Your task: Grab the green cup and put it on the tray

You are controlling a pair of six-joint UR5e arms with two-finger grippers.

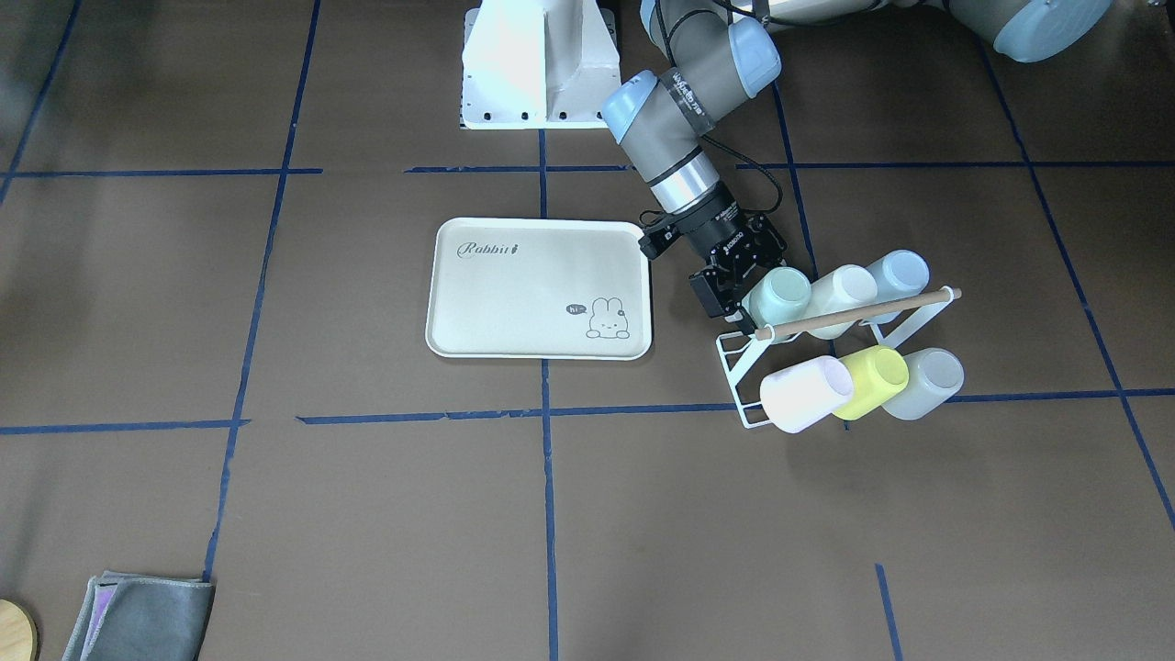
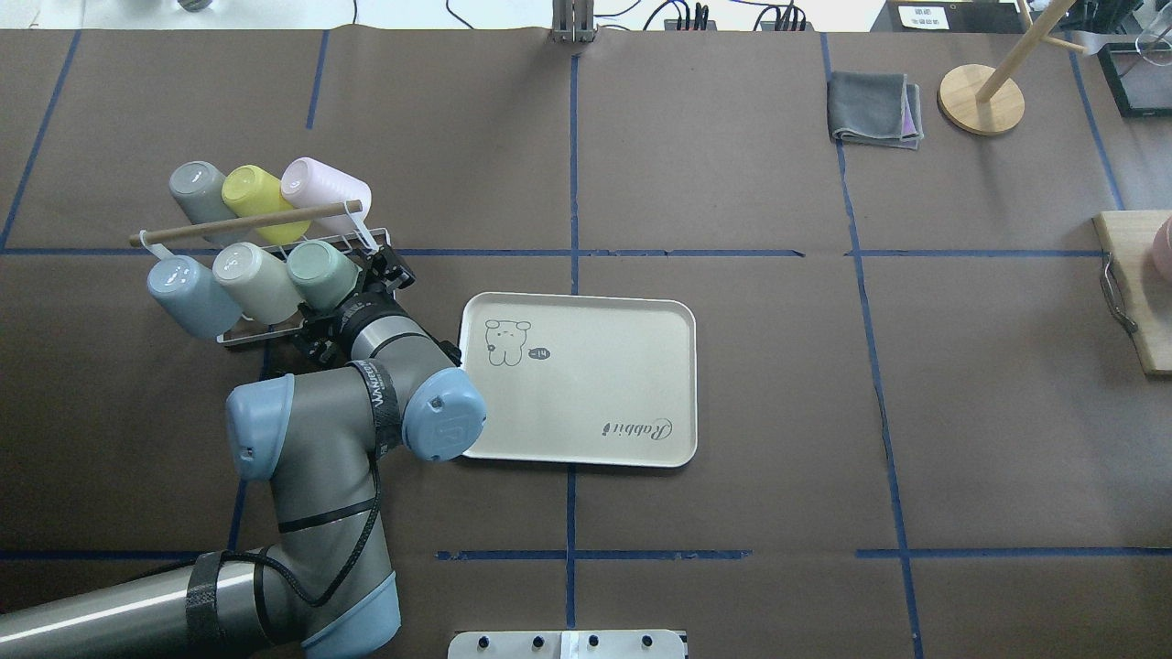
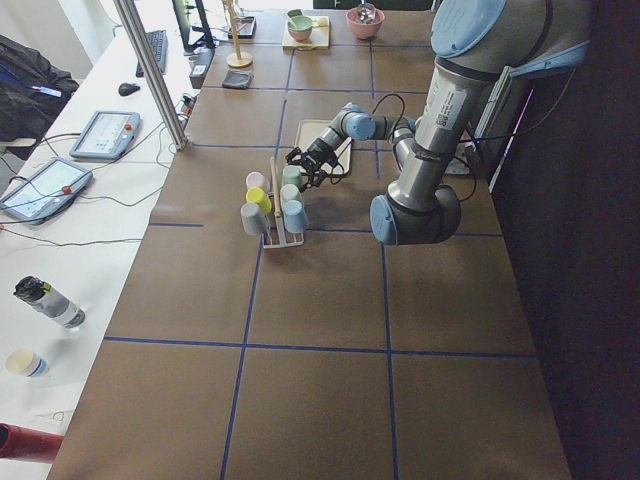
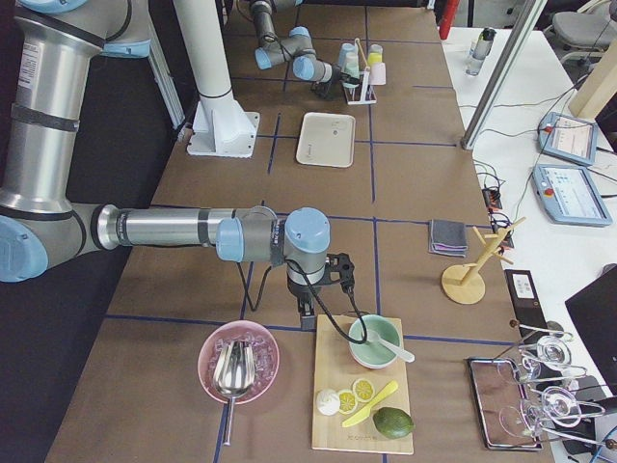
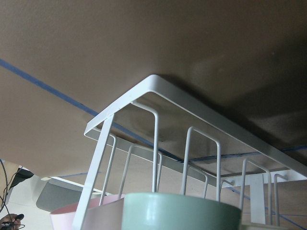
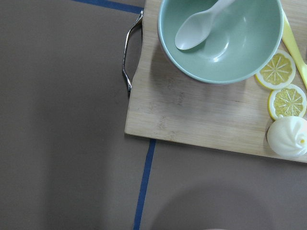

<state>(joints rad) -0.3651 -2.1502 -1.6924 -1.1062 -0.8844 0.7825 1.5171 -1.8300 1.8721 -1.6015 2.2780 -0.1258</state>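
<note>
The green cup sits tilted on the white wire rack, at the end of the row nearest the tray. My left gripper is at this cup, with its jaws on either side. I cannot tell whether they press on it. In the overhead view the cup is just past the gripper, left of the empty tray. The left wrist view shows the cup close at the bottom, and no fingers. My right gripper hovers far off by a cutting board; it is open.
The rack also holds cream, pale blue, pink, yellow-green and grey cups under a wooden rod. A cutting board carries a green bowl. A grey cloth and wooden stand lie far right.
</note>
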